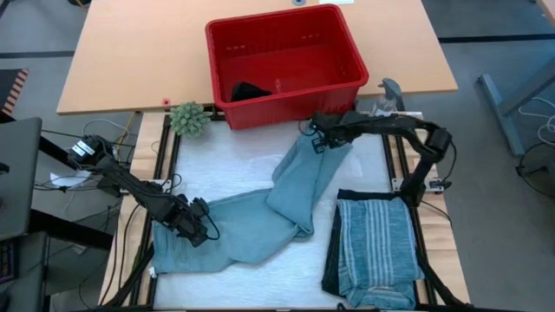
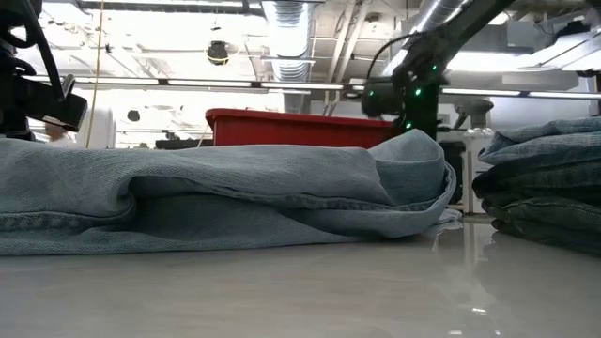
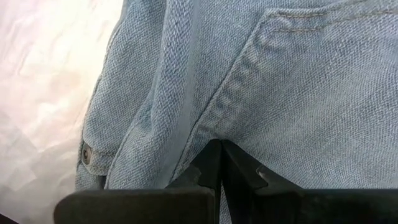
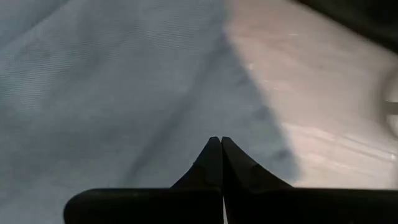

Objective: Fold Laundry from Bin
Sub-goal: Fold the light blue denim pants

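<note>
A white-covered work table [image 1: 243, 169] is occupied by sprawled light blue denim jeans [image 1: 286, 195], a folded striped blue-grey shirt [image 1: 375, 247] on dark trousers [image 1: 330, 260].

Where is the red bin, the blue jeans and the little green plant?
red bin [image 1: 345, 48], high view, on its right rim.
blue jeans [image 1: 303, 186], high view, on the folded leg's middle.
green plant [image 1: 189, 118], high view, on its spiky middle.

Both pincers [image 1: 205, 227] [image 1: 315, 139] closed, low.
</note>
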